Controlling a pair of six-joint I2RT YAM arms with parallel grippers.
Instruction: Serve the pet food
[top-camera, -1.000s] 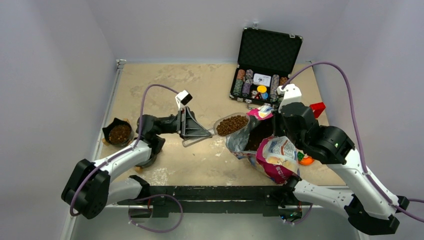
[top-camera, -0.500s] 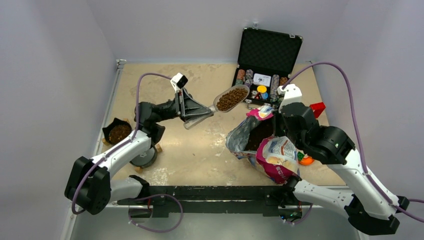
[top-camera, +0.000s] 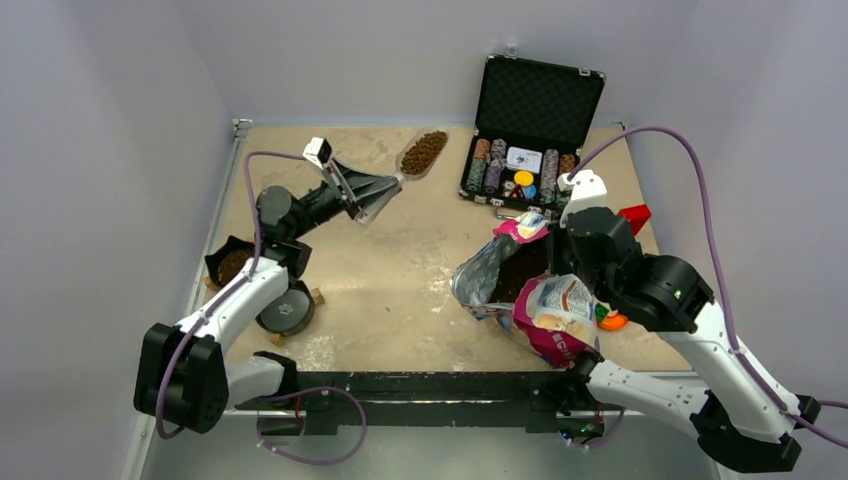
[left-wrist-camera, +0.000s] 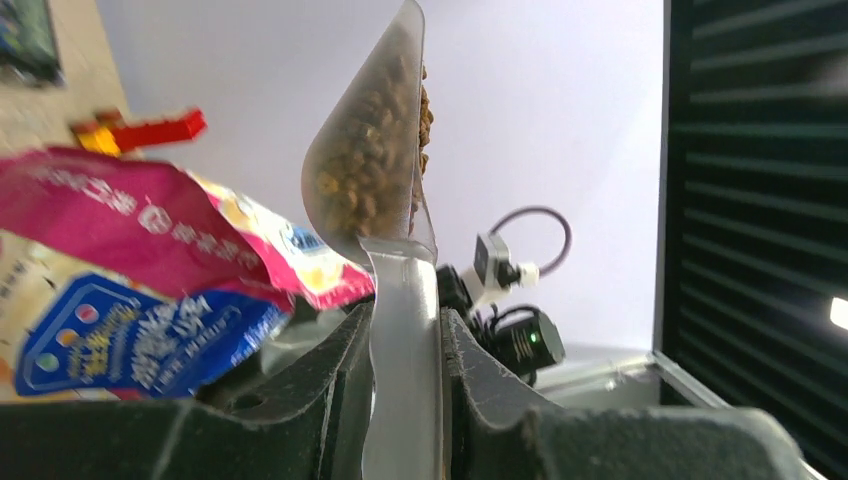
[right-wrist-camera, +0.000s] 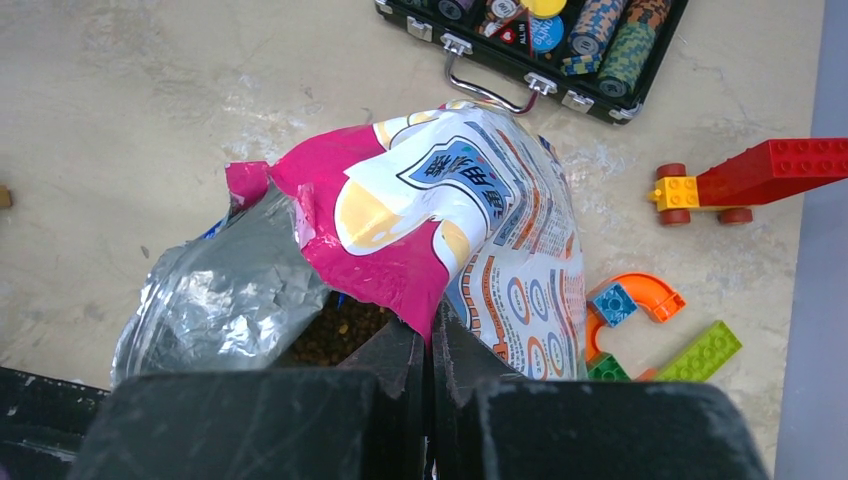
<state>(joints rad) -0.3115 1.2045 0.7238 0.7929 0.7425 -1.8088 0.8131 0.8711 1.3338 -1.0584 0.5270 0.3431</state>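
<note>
My left claw (left-wrist-camera: 405, 335) is clamped on the flat handle of a clear scoop (left-wrist-camera: 362, 170), one finger pressed to each side of it. The pet food (top-camera: 424, 152) fills the scoop's bowl just past my fingertips, held in the air over the far part of the table (top-camera: 400, 290), a little left of the open poker case (top-camera: 530, 130). From my left wrist the scoop looks tipped on edge, with kibble heaped to its rim. My right claw (right-wrist-camera: 428, 345) is pinched together on the pink torn lip of the bag (right-wrist-camera: 470, 230), holding its mouth open. More dark kibble lies inside that mouth, right under my fingers. Some also sits in the black bowl (top-camera: 226, 254) at the table's left edge, close beside my left arm and well apart from the scoop.
</note>
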